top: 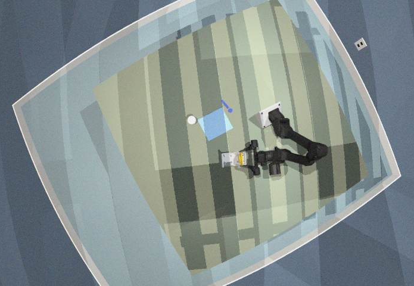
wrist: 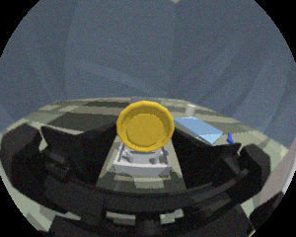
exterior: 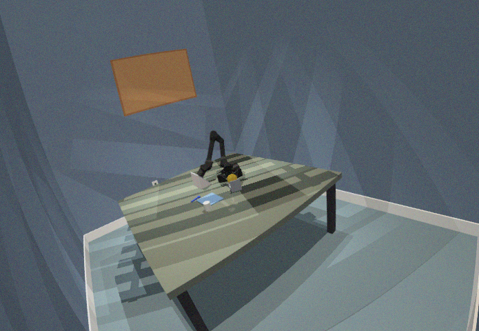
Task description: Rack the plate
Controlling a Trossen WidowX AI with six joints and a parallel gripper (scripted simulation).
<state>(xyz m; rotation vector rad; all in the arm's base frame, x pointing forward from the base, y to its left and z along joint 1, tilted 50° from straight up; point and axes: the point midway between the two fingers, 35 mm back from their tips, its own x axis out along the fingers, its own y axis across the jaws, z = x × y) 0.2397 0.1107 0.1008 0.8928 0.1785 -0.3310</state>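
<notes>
Hand (top: pixel 238 159) closed on the yellow plate (wrist: pixel 146 125), fingers standing wide across it; plate held upright on edge at the arm-side end of the grey dish rack (top: pixel 226 158). Rack sits on the striped tabletop (top: pixel 146 111) well in from every edge. Whether the plate's lower rim sits between the rails cannot be told.

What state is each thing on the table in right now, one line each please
Plate: upright, gripped, over the rack.
Dish rack: on the table, under the plate.
Gripper: shut on the plate.
White cup: standing, untouched.
Blue sheet: lying flat.
Blue pen: lying beside the sheet.
</notes>
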